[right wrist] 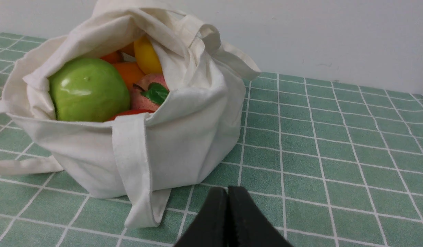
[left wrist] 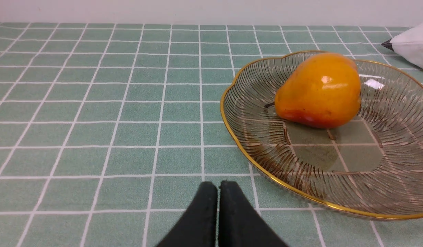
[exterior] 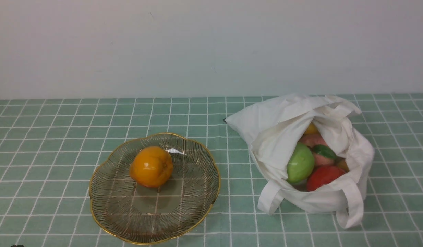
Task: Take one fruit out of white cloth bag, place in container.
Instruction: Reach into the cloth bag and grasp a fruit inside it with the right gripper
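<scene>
glossy red apple (exterior: 323, 176) is sitting in the off-white cloth tote bag (exterior: 276, 130) near the green checked tablecloth's (exterior: 60, 137) right edge, apart from the right gripper (right wrist: 228, 190). It and the left gripper (left wrist: 217, 185) are both pressing fully closed, empty.

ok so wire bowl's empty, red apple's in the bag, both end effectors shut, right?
No: the wire bowl isn't empty; the front view shows an orange fruit lying in it. The red apple is in the bag, and the left end effector and right end effector are both shut.
</scene>
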